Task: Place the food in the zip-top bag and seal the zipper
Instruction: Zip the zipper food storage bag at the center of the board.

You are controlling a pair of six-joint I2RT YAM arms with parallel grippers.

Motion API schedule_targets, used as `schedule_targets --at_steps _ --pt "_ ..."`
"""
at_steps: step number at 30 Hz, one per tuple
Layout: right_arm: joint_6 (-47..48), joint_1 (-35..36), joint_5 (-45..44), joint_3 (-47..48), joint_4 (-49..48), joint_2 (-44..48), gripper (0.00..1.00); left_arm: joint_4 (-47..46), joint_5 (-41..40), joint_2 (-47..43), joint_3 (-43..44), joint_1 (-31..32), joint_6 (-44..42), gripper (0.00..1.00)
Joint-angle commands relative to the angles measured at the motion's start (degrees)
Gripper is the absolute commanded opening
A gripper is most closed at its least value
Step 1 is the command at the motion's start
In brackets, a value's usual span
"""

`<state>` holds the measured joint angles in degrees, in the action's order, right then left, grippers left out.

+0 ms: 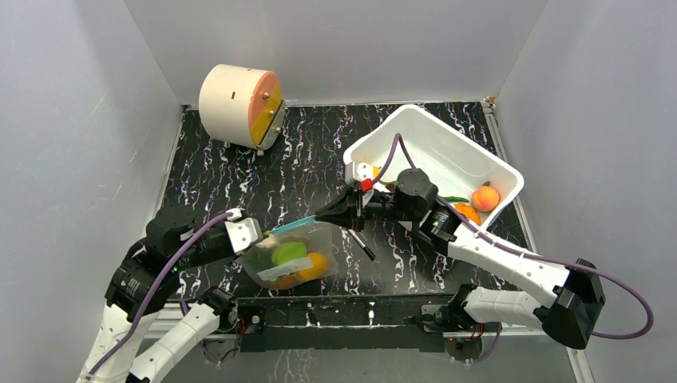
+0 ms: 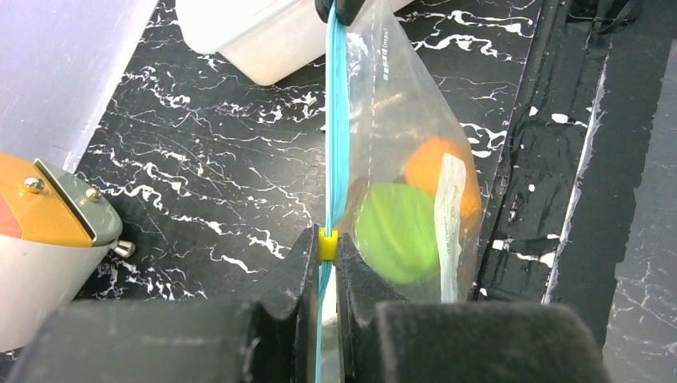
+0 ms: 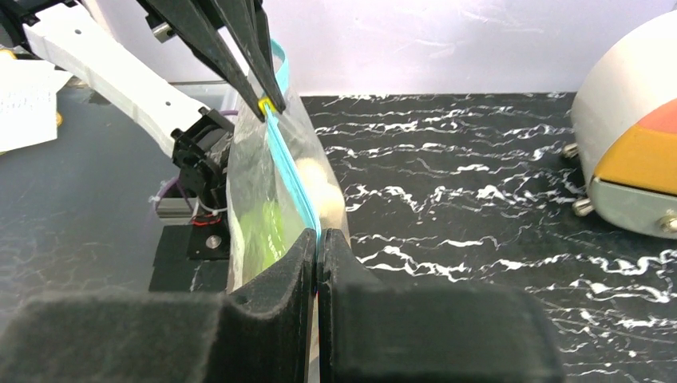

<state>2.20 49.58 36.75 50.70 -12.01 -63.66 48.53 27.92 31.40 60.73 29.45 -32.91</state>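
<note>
The clear zip-top bag point(image 1: 297, 259) hangs stretched between both grippers near the table's front edge. A green food point(image 1: 289, 253) and an orange food point(image 1: 314, 266) lie inside it. My left gripper point(image 1: 263, 234) is shut on the blue-teal zipper point(image 1: 291, 226) at its left end, with a small yellow slider point(image 2: 327, 245) between the fingertips. My right gripper point(image 1: 321, 215) is shut on the zipper's right end point(image 3: 283, 155). The left wrist view shows the zipper point(image 2: 338, 120) taut, and the green food point(image 2: 397, 231) and orange food point(image 2: 431, 163) behind the plastic. More food, a peach-coloured piece point(image 1: 484, 197) and an orange piece point(image 1: 467, 212), lies in the tub.
A white rectangular tub point(image 1: 447, 140) stands at the back right, behind my right arm. A cream and orange round device point(image 1: 239, 104) stands at the back left. A thin black pen point(image 1: 363, 245) lies just right of the bag. Grey walls enclose the table.
</note>
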Motion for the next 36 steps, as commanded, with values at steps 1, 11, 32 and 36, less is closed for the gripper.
schedule_targets --at_steps 1,11,32,36 --pt "-1.8 -2.0 -0.5 -0.7 -2.8 2.6 0.00 3.4 -2.0 -1.6 -1.0 -0.2 -0.7 0.00" --pt "0.8 6.0 -2.1 8.6 6.7 -3.2 0.54 0.2 2.0 2.7 -1.3 -0.2 -2.2 0.00" --pt "10.9 12.7 -5.2 17.4 11.5 -16.5 0.27 0.5 5.9 1.9 -0.7 -0.2 -5.3 0.00" --pt "13.2 12.7 -8.0 15.5 11.8 -13.1 0.00 3.0 5.4 2.1 1.0 -0.2 -5.9 0.00"
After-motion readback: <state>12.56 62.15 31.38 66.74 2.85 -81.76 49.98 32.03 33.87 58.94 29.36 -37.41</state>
